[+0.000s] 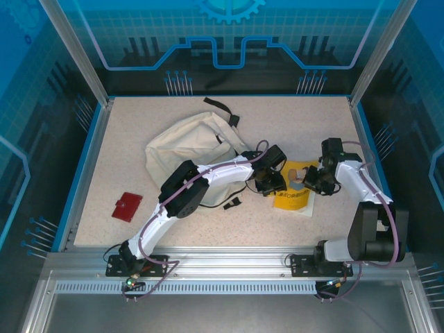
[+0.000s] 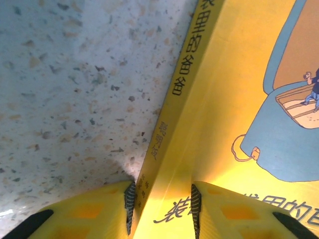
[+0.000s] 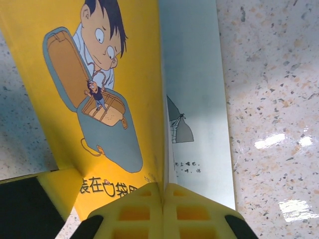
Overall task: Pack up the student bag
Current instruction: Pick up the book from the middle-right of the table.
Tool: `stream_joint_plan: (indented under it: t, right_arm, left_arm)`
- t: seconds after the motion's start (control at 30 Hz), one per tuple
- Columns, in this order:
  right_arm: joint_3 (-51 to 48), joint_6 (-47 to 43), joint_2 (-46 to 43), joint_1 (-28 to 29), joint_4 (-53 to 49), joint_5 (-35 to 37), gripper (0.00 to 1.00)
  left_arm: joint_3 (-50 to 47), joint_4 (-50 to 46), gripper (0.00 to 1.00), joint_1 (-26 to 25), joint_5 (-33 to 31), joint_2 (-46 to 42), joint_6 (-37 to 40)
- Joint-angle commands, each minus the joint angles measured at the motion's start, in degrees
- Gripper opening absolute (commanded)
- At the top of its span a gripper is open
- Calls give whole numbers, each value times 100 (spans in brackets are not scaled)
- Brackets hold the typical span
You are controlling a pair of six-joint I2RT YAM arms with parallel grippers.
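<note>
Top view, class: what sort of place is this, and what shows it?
Probably a robot lab test cell: a speckled table fenced by blue-lit clear panels, with a left arm and right arm bolted to an aluminium rail.

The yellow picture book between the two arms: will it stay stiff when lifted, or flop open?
Probably floppy: the yellow picture book has a thin cover, bent away from the inner page where the right gripper pinches it. Its narrow spine suggests it is light. It lies flat, so it is unlikely to roll.
</note>
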Motion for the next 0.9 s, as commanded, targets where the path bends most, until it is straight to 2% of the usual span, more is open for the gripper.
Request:
stream_joint_plan:
  t: [0.0, 0.13, 0.47, 0.73, 0.87]
  right_arm:
    - [81, 112, -217, 145, -129, -288, 0]
    - [153, 36, -466, 100, -143, -443, 0]
    - [496, -140, -1271, 100, 214, -2216, 0]
    - [741, 83, -1525, 250, 777, -3604, 0]
    - [825, 314, -1512, 505, 1159, -4055, 0]
  left_arm:
    - [131, -101, 42, 44, 221, -363, 301]
    - [-26, -191, 52, 219, 248, -869, 607]
    - [-1303, 67, 76, 803, 464, -2450, 1255]
    - [-3125, 1128, 98, 1513, 889, -4067, 1292]
    - [-3854, 1771, 99, 1804, 1235, -4689, 1059]
